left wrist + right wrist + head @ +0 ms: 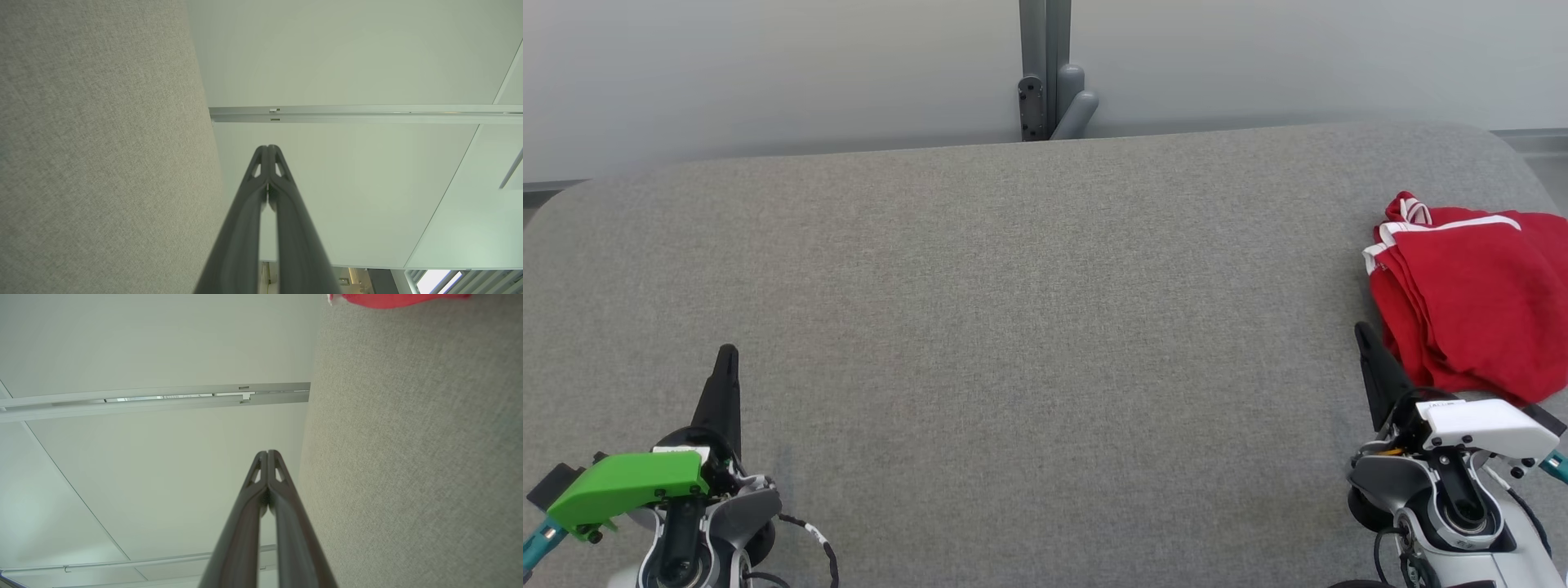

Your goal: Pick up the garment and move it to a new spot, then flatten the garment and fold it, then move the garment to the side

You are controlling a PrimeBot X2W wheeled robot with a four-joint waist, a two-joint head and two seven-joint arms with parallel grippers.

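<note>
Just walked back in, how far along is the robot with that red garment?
The red garment lies in loose layers at the grey fabric surface's right edge, so folding and moving aside may be done, or not begun. Nothing is in hand: left tool and right tool are shut, empty. Left: nothing, or everything.

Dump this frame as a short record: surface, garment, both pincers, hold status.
surface: grey fabric pad
garment: red with white trim, piled in loose layers at the pad's right edge
left pincer: shut, empty, lower left, far from the garment
right pincer: shut, empty, just beside the garment's near left edge
hold status: garment lies on the pad, not held
</note>
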